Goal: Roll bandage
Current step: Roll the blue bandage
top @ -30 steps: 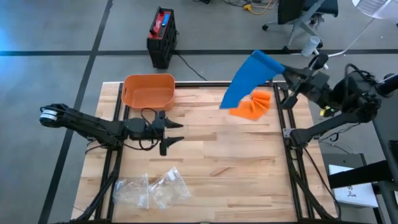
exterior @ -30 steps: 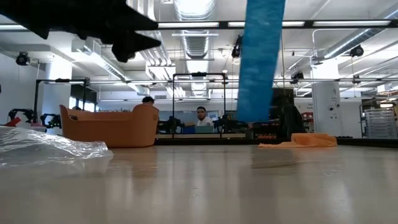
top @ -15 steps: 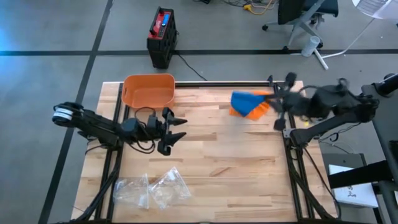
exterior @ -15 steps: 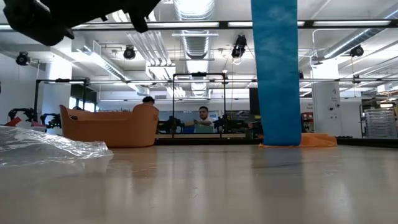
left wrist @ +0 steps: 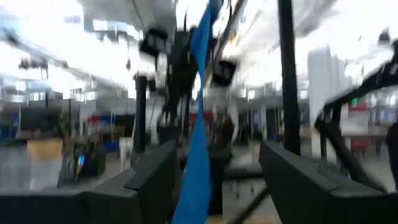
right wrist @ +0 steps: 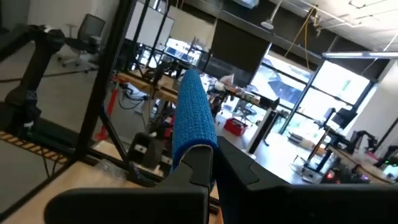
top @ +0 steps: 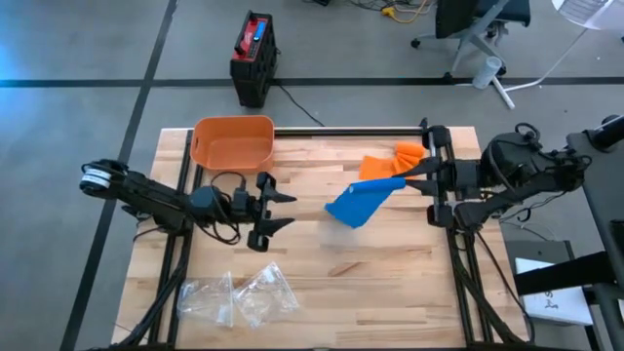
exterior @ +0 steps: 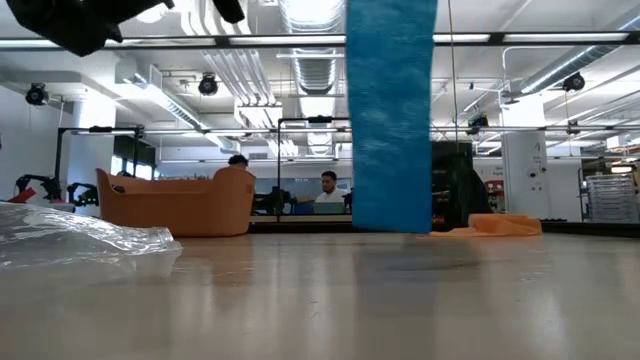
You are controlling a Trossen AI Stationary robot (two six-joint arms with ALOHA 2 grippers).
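So the blue bandage (top: 359,202) is hanging from my right claw (top: 408,179), which is pinched tight on one end of the strip, and the rest drapes down toward the middle of the tabletop (top: 390,273). From the low camera the strip hangs pretty much straight, with its bottom end right about at the wood, can't tell if it's actually touching. There's an orange cloth (top: 390,161) lying just behind it near the back right edge, apart from the blue one as far as I can see. My left claw (top: 277,212) is hovering over the left-middle of the tabletop with its fingers spread partway, nothing in them, pointed at the dangling strip; in its wrist camera the blue runs right up between the two fingers (left wrist: 154,180) but farther off. I reckon the step now is getting that loose lower end caught so there's something to roll from. I'd keep the right side steady so the strip doesn't swing, bring the left in level and low, and close only once the fabric sits square between the fingers. The orange bin (top: 232,142) and plastic bags (top: 239,295) are well out of the way.
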